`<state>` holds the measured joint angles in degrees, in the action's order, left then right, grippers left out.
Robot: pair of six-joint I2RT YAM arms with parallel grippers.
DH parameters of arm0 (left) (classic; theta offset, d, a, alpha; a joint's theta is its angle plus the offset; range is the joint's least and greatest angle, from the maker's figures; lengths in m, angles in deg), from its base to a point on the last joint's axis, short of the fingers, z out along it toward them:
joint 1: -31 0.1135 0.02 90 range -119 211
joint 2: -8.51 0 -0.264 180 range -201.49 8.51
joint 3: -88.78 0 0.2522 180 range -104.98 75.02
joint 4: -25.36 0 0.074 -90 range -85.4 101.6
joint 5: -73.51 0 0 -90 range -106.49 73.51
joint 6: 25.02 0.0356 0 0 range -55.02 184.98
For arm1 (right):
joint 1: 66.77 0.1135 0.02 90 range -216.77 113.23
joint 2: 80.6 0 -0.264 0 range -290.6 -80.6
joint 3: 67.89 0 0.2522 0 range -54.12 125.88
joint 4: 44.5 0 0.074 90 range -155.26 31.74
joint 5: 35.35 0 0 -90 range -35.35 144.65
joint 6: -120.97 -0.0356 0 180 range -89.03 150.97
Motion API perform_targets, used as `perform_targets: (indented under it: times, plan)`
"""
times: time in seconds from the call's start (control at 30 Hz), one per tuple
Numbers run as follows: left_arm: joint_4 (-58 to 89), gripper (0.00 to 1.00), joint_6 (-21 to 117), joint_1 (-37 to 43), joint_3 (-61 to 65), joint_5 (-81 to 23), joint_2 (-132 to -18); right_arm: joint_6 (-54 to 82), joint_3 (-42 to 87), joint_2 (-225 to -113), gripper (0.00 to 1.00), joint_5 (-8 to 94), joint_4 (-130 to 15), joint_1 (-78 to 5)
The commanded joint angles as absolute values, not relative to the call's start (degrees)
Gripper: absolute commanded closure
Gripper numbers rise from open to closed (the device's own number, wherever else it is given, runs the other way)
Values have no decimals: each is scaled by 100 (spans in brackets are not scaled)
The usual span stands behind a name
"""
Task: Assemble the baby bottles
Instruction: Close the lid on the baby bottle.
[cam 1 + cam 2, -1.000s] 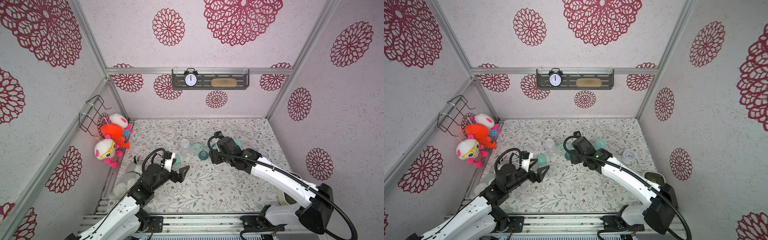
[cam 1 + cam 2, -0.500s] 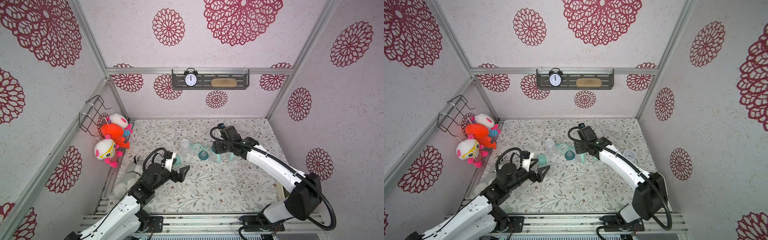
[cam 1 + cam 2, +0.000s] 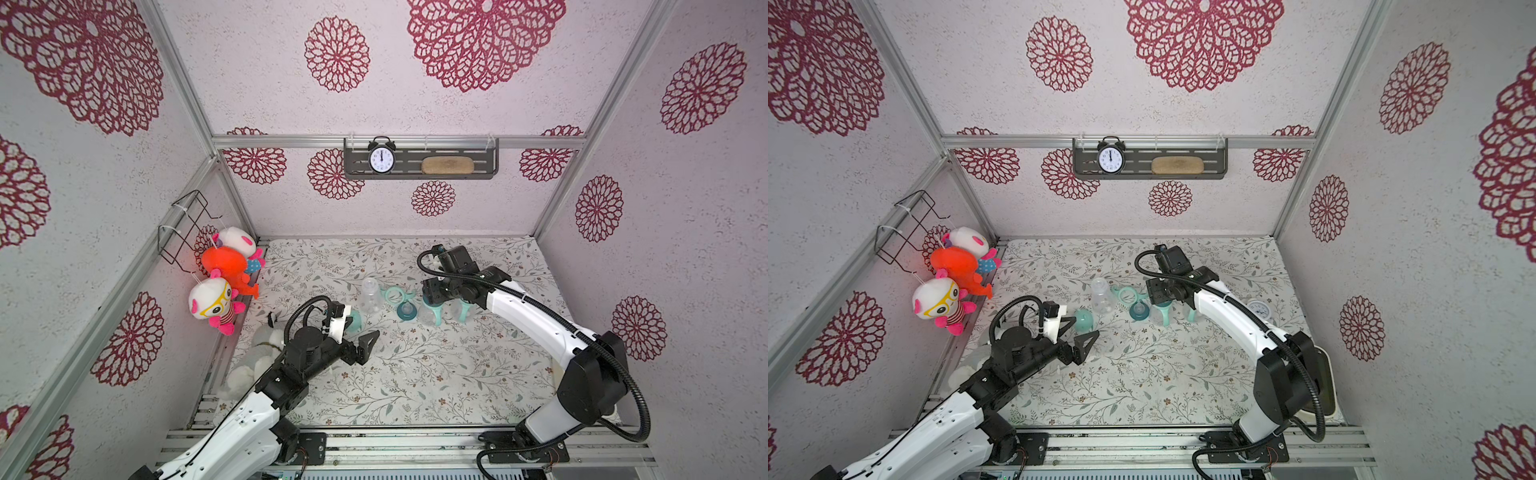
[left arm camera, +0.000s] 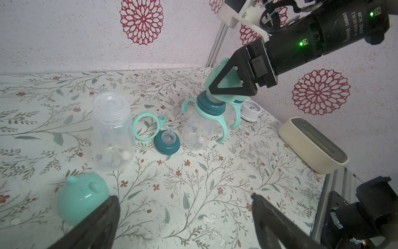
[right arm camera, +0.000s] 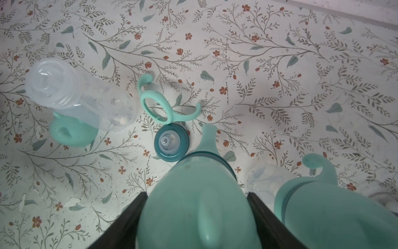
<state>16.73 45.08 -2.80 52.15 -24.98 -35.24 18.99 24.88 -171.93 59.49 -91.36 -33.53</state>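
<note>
Now, the right gripper [image 5: 197, 195] is pressed onto a cap [image 5: 200, 215], with one finger on each side. The cap is held on top of the first bottle [image 4: 199, 133]. This bottle is found near the bare bottle [image 4: 112, 133], and its two-handled ring and dark collar are already on. Whether the cap is pushed all the way down cannot be told. A thin grey band is seen under it in the left wrist view, so it is likely not snapped home yet.

A second bottle [image 5: 323, 207] is seen just past the first one, farther from the bare bottle. Its ring, collar and cap are all on, so it looks done.

The left gripper [image 4: 184, 196] is spread wide and nothing is held in it. It is seen near the bare bottle.

Nothing has been put on the bare bottle, which is stood upright with its top open. A loose ring [image 4: 146, 127] and a loose collar [image 4: 167, 142] with its nipple are laid between the bare bottle and the first bottle, and they seem to touch. A loose cap [image 4: 83, 198] is laid just beside the bare bottle, on the left gripper's side.

So one bottle looks finished, one is nearly finished, and one is left to be built from ring, collar and cap.
</note>
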Motion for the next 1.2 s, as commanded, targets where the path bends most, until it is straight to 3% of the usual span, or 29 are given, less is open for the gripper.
perform_targets:
  times: [0.0,1.17]
  plan:
    - [1696,2,4512,-225,5103,-2555,-3475,2034,2697,-17292,29,5895,-9247,-3407]
    - [1703,2,4536,-223,5090,-2565,-3491,2144,2984,-17806,29,6221,-9835,-3425]
